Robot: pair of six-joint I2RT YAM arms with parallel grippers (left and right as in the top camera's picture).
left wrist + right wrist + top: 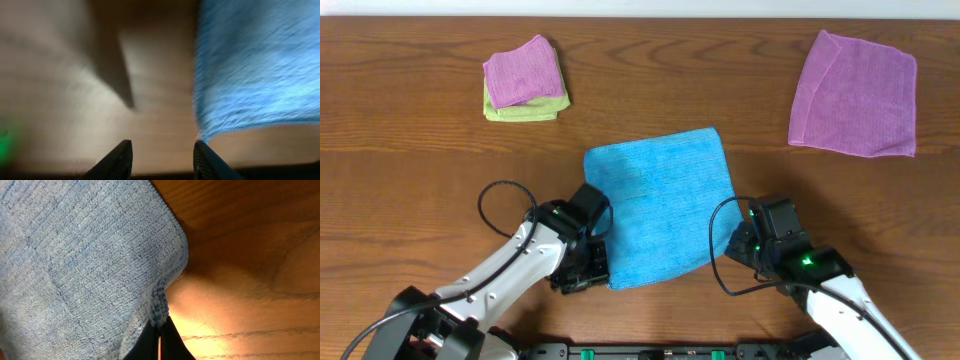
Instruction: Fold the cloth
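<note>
A: Where is our cloth (660, 205) lying?
B: Flat on the table's (420, 150) middle. We're pinching its near corner in our right gripper (160, 330), for lifting into a fold.
A: And our left gripper (162, 156)?
B: We're holding it spread, empty, just beside the other near corner.

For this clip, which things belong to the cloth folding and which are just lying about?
Job: blue cloth; right tool, shut on its corner; left tool, open beside its edge.
Lying about: large purple cloth; small purple cloth atop lime-green cloth.
</note>
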